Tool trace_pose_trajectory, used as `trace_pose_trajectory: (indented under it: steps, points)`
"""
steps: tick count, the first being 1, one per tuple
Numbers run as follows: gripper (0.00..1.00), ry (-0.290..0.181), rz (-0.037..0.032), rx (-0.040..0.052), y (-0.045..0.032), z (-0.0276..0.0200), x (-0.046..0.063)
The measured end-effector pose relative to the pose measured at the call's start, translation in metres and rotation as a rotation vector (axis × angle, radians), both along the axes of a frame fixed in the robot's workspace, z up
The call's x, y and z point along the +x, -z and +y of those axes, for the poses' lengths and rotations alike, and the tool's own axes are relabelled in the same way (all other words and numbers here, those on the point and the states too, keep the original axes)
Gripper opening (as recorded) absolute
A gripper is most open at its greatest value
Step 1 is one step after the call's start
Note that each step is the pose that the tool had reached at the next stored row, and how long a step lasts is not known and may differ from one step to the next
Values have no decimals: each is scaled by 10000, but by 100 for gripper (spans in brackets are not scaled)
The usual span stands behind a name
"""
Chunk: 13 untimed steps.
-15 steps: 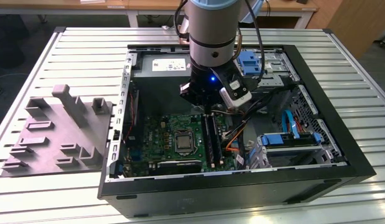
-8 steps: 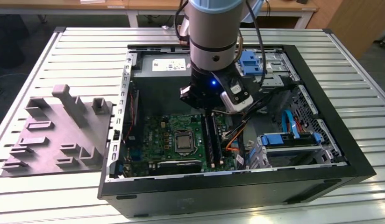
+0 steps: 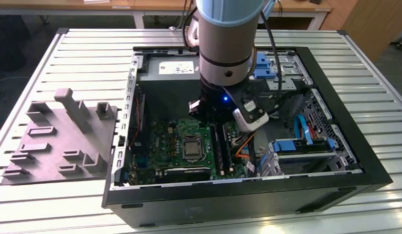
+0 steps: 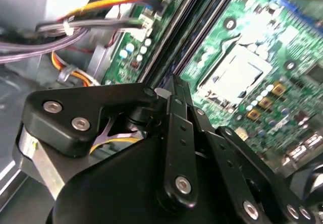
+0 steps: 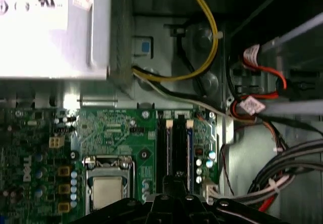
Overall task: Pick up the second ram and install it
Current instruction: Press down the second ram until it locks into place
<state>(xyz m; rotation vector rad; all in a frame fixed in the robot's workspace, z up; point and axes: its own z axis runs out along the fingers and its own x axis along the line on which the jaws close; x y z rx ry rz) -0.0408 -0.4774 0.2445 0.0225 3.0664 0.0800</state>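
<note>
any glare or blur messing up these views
First wrist view: the silver power supply box is blown out white by glare. Second wrist view: the green motherboard looks soft, and the black gripper blocks much of it. Exterior view: evenly lit, case interior shadowed.

Matt black plastic claw (image 4: 174, 90)

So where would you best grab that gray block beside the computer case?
Probably the tall post, pinched from above: it rises well clear of the gray block and its low base, which lies flat on the table, leaving little to get under.
</note>
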Motion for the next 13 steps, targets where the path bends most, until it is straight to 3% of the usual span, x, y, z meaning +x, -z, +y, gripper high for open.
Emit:
trace_pose_trajectory:
  steps: [8,13]
  points:
    - [10,-1,0,1,1,-269,0]
    - [10,0,0,-1,1,-363,0]
